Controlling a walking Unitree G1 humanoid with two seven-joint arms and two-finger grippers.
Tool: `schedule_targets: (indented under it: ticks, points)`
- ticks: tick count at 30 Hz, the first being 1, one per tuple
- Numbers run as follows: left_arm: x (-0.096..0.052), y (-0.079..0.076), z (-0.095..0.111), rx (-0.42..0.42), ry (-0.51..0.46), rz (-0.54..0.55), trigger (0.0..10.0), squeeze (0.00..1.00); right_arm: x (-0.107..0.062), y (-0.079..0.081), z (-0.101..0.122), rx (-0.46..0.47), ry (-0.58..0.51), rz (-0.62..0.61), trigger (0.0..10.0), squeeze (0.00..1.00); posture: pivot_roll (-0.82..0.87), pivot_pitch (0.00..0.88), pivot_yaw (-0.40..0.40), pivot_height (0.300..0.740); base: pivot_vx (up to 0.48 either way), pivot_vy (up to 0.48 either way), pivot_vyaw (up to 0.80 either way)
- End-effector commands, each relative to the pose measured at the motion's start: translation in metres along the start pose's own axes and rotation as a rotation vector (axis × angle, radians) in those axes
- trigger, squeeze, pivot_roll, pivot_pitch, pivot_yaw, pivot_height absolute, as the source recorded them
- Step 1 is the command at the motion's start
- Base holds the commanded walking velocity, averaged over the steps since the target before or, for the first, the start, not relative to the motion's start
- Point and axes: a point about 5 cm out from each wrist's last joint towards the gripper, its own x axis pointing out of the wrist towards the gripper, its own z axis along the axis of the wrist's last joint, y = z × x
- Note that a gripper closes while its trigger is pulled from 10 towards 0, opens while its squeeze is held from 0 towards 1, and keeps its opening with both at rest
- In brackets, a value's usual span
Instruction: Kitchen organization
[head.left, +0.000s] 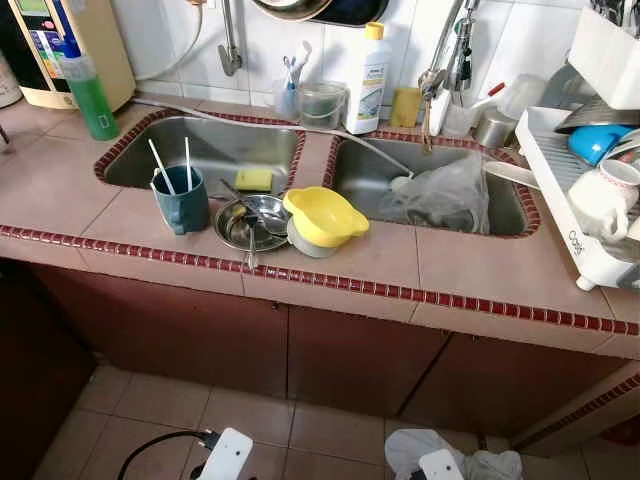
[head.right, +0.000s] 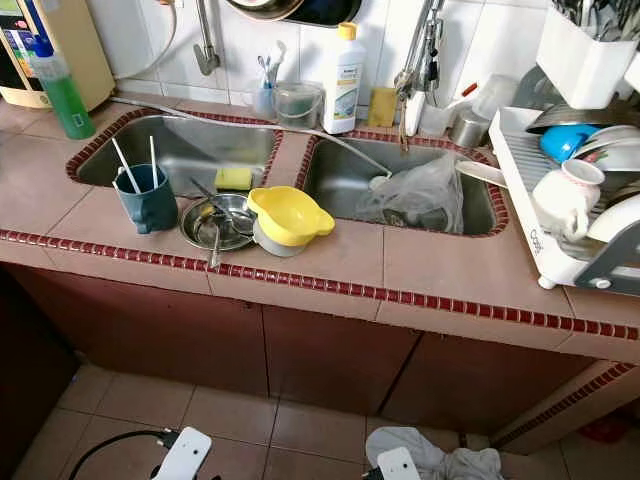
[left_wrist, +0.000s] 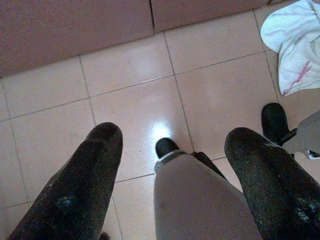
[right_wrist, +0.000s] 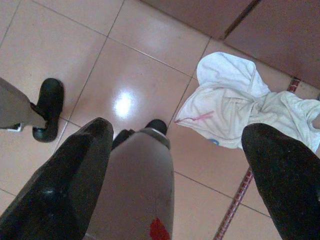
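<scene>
Tools (left_wrist: 172, 165) (right_wrist: 177, 165) spread, empty, over floor (left_wrist: 130, 100)

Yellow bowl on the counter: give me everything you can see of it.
The yellow bowl looks like glossy plastic, round, with a small lip or handle at its rim. It sits upright but slightly tilted, stacked in a grey bowl on the tiled counter, in front of the two sinks. A steel plate with cutlery lies right beside it. It looks empty.
</scene>
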Motion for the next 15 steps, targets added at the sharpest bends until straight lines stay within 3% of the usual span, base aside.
schedule_targets:
  ticks: [1,4,10,15]
  points:
    - [0.000,0.002,0.001,0.016,0.011,0.005,10.0,0.00,0.001,-0.003,0.006,0.012,-0.013,-0.011,10.0,0.00,0.10,0.000,-0.044,0.740,0.000,0.000,0.00]
    - [0.000,0.004,0.001,0.015,0.016,0.010,10.0,0.00,0.003,-0.003,0.012,-0.034,-0.027,-0.025,10.0,0.00,0.10,0.000,-0.044,0.740,0.000,0.000,0.00]
    - [0.001,0.004,0.006,0.022,-0.008,0.017,10.0,0.00,0.004,-0.004,0.022,-0.008,-0.061,-0.006,10.0,0.00,0.11,0.000,-0.044,0.740,0.000,0.000,0.00]
    - [0.002,0.007,0.014,0.047,-0.054,0.036,10.0,0.00,0.004,-0.010,0.034,-0.060,-0.118,-0.038,10.0,0.00,0.12,0.000,-0.042,0.740,0.000,0.000,0.00]
